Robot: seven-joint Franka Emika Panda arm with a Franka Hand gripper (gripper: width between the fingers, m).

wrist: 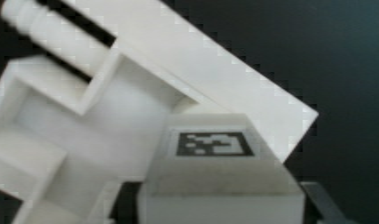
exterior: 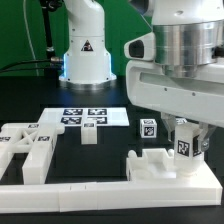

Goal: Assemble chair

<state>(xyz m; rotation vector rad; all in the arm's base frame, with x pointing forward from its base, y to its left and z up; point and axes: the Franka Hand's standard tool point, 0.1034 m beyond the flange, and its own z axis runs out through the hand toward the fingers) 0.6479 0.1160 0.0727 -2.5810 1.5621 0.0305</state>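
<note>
My gripper (exterior: 186, 150) hangs at the exterior view's right, its jaws closed on both sides of a white tagged chair piece (exterior: 185, 141). That piece stands on a low white chair part (exterior: 160, 166). A small tagged cube rests on the table farther back, to its left. In the wrist view the held chair piece (wrist: 212, 190) fills the gap between the two dark fingers (wrist: 317, 200), its square tag (wrist: 212, 143) facing the camera. Beyond it lies a large white framed part (wrist: 97, 110). More white chair pieces (exterior: 28, 145) lie at the exterior view's left.
The marker board (exterior: 88, 116) lies flat in the middle, with a small white block (exterior: 88, 136) in front of it. A long white border rail (exterior: 90, 188) runs along the front. The robot's white base (exterior: 84, 50) stands behind.
</note>
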